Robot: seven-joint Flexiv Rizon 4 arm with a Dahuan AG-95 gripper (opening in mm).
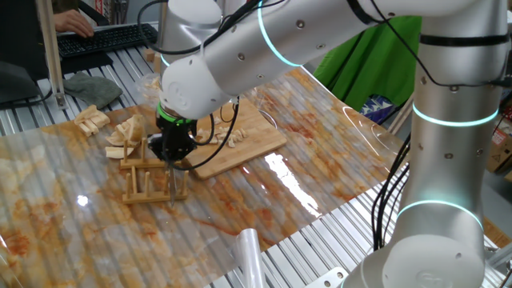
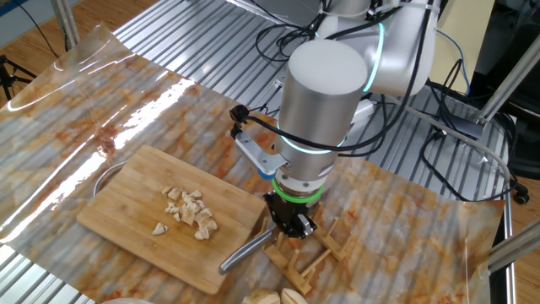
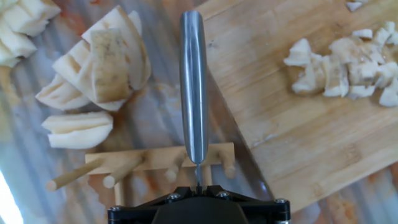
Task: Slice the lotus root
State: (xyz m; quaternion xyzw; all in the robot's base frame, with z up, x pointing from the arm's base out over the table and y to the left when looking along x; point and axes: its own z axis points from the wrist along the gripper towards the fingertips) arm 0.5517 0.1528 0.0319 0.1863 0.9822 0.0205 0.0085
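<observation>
Now my gripper [image 2: 291, 226] hangs over a wooden rack [image 2: 308, 253], clamped on a knife blade whose metal handle [image 3: 193, 87] juts past the rack's pegs. Lotus root [image 2: 190, 209] lies in small cream bits on the board [image 2: 126, 211]. Larger wedges [image 3: 99, 62] sit beside the rack.

We see wooden board [image 3: 292, 124], matt grain; brushed metal handle [image 3: 193, 87], smooth sheen; wooden rack [image 3: 155, 163]; glossy plastic sheet [image 2: 126, 101] over table.

Corrugated metal table [image 1: 336, 232] under a stained clear sheet [image 2: 110, 101]; keyboard [image 1: 104, 38], green cloth [image 1: 352, 60] beyond.
</observation>
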